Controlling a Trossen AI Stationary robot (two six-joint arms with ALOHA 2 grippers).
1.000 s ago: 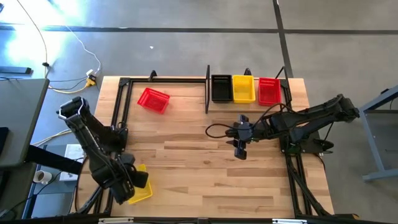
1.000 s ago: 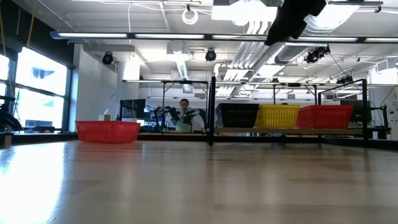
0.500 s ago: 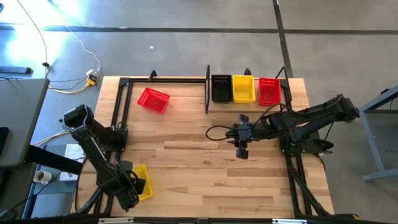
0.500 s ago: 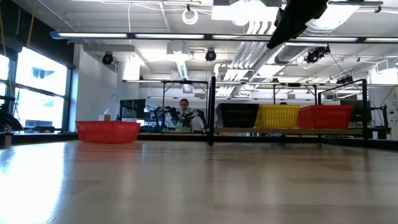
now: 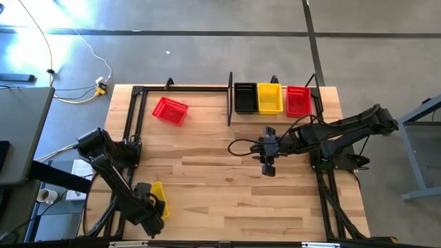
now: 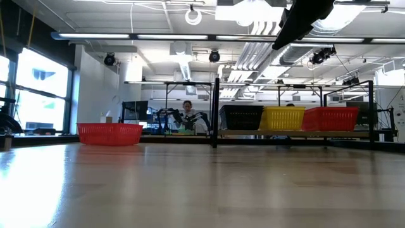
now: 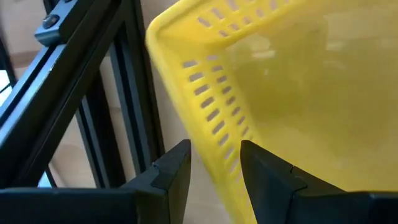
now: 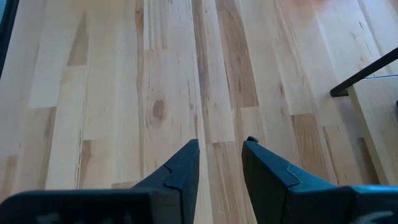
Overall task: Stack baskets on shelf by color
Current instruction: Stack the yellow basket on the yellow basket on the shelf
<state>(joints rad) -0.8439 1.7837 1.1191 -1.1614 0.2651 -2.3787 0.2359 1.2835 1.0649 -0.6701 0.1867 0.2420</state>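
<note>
A loose yellow basket (image 5: 160, 198) (image 7: 298, 93) sits on its bottom near the table's near-left corner. My left gripper (image 5: 148, 207) (image 7: 216, 165) is open and low over it. One finger stands outside the basket's side wall and one inside, with a strip of table showing between the outer finger and the wall. A red basket (image 5: 169, 110) (image 6: 109, 133) rests on the table at far left. The shelf (image 5: 230, 103) at the far edge holds a black basket (image 5: 245, 98), a yellow basket (image 5: 269, 98) and a red basket (image 5: 298, 100) side by side. My right gripper (image 5: 267, 167) (image 8: 221, 155) hovers open over bare table.
Black frame bars (image 7: 93, 93) run close beside the loose yellow basket, along the table's left side (image 5: 132, 117). Another frame rail (image 5: 324, 186) runs along the right side. Bare wood (image 5: 220, 186) lies between the two arms. A person (image 6: 187, 114) shows far behind the table.
My left arm has swung toward the table's near edge and come down, bringing its gripper over the loose yellow basket's side wall. The basket has stayed about where it was.
</note>
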